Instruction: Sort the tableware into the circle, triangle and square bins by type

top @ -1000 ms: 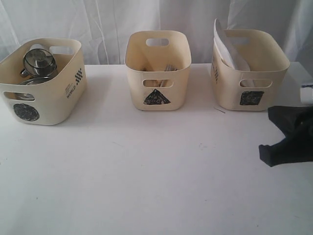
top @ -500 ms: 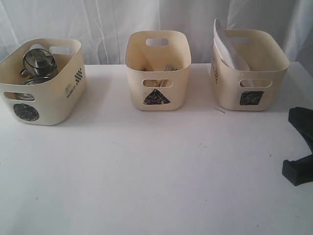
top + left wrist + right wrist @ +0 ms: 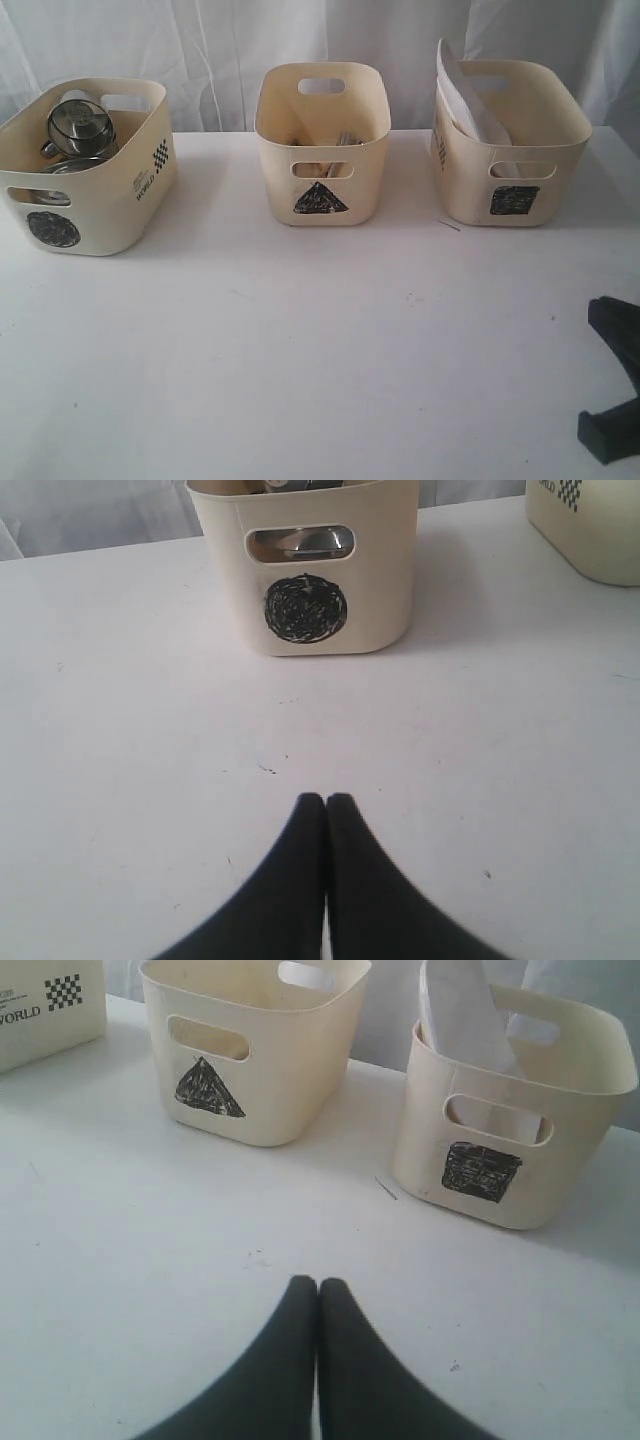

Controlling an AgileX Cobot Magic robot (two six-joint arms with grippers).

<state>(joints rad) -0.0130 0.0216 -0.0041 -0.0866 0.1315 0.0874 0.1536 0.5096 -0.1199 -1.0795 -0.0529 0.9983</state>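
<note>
Three cream bins stand in a row at the back of the white table. The circle bin (image 3: 100,190) on the left holds a steel mug (image 3: 80,125) lying over a steel bowl (image 3: 72,165). Cutlery (image 3: 345,140) shows inside the triangle bin (image 3: 322,185) in the middle. A white plate (image 3: 458,90) leans upright in the square bin (image 3: 520,150). My left gripper (image 3: 326,798) is shut and empty over bare table, short of the circle bin (image 3: 330,620). My right gripper (image 3: 318,1282) is shut and empty, facing the triangle bin (image 3: 250,1090) and the square bin (image 3: 500,1160).
A thin sliver (image 3: 448,224) lies on the table in front of the square bin. Black parts of the right arm (image 3: 612,435) show at the near right edge of the exterior view. A white curtain (image 3: 230,40) hangs behind the bins.
The right arm has drawn back from beside the square bin toward the near right corner of the exterior view. The bins and their contents have not moved.
</note>
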